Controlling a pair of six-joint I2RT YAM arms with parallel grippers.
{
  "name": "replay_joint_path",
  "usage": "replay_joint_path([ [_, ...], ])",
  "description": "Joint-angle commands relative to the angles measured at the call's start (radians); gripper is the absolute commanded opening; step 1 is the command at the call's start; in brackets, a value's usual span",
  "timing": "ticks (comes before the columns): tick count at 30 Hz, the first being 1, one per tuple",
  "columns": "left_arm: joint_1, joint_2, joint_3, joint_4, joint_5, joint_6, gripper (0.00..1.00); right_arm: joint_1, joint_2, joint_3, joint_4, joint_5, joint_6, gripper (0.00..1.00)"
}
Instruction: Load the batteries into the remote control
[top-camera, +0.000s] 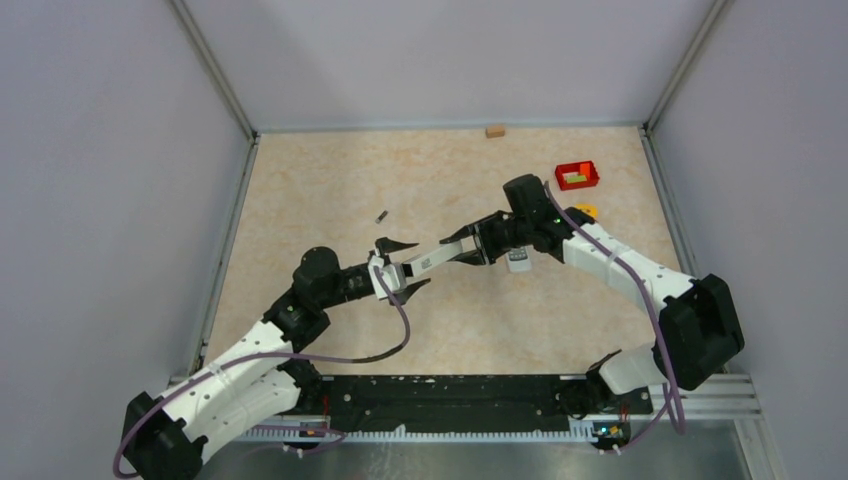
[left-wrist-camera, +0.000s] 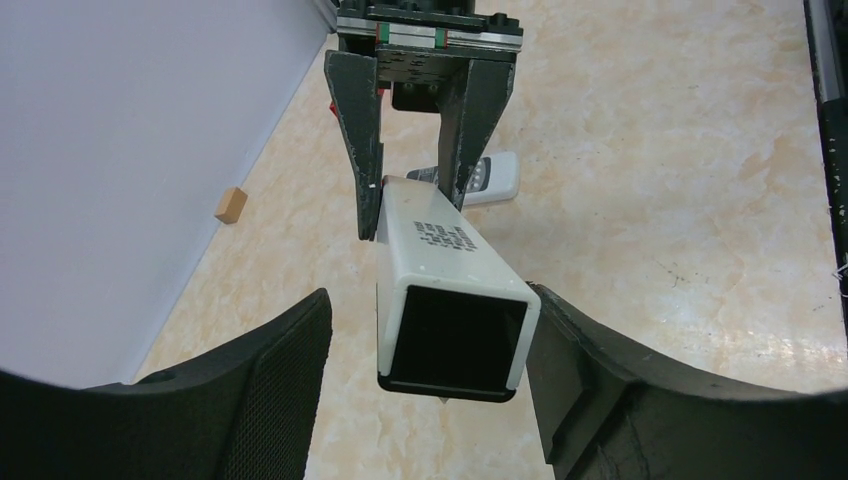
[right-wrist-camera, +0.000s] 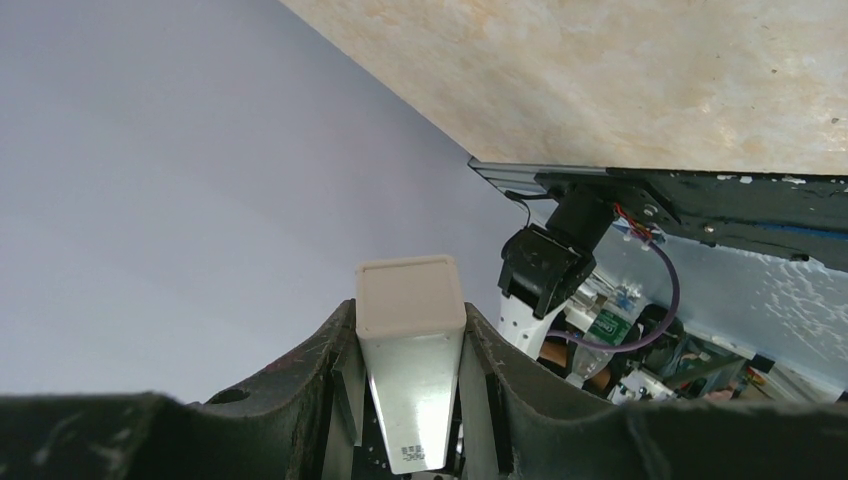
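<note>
The remote control (top-camera: 517, 261) lies flat on the table under my right wrist; it also shows in the left wrist view as the remote control (left-wrist-camera: 492, 178), behind the fingers. One battery (top-camera: 381, 216), a tiny dark cylinder, lies alone on the table farther back. My right gripper (top-camera: 466, 248) is shut on the far end of a long white bar (top-camera: 432, 259), holding it above the table. The bar (left-wrist-camera: 440, 262) is hollow with a dark open end. My left gripper (top-camera: 402, 268) stands open around that near end: its right finger (left-wrist-camera: 610, 390) is against the bar's side and its left finger (left-wrist-camera: 255, 400) is apart.
A red box (top-camera: 577, 176) with green and yellow pieces sits at the back right, and an orange object (top-camera: 587, 210) lies just in front of it. A small wooden block (top-camera: 494, 130) rests against the back wall. Grey walls enclose the table on three sides.
</note>
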Motion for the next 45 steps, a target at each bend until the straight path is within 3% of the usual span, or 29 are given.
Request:
replay_joint_path([
  [1,-0.012,-0.004,0.049,0.06,-0.009,0.012,0.72,-0.003,-0.022,-0.011,0.032,-0.037,0.015,0.0],
  [7,-0.018,0.005,0.052,0.067,-0.014,0.015,0.67,-0.003,-0.019,-0.022,0.043,-0.041,0.015,0.0],
  [20,-0.026,0.01,0.055,0.056,0.005,-0.001,0.16,-0.003,-0.01,-0.034,0.073,-0.052,0.005,0.0],
  [23,-0.026,0.025,0.071,0.05,0.009,-0.035,0.08,-0.003,0.004,-0.032,0.095,-0.06,-0.021,0.01],
  [25,-0.026,0.039,0.073,0.067,-0.001,-0.075,0.06,-0.003,0.015,-0.026,0.105,-0.061,-0.057,0.17],
  [29,-0.026,0.041,0.072,0.11,-0.04,-0.171,0.06,-0.003,0.017,0.016,0.053,0.002,-0.195,0.65],
  [32,-0.026,0.021,0.092,0.1,-0.123,-0.294,0.09,-0.005,-0.048,0.005,0.029,0.136,-0.301,0.85],
  [36,-0.025,0.011,0.097,0.106,-0.146,-0.354,0.09,-0.012,-0.231,-0.169,0.258,0.288,-0.349,0.91],
  [38,-0.024,0.016,0.108,0.095,-0.143,-0.38,0.09,-0.017,-0.343,-0.302,0.453,0.332,-0.388,0.92],
  [42,-0.015,0.044,0.167,0.043,-0.13,-0.495,0.08,-0.09,-0.513,-0.55,0.814,0.292,-0.522,0.92],
  [45,-0.012,0.049,0.198,0.015,-0.081,-0.564,0.09,-0.113,-0.622,-0.592,0.856,0.227,-0.704,0.94],
])
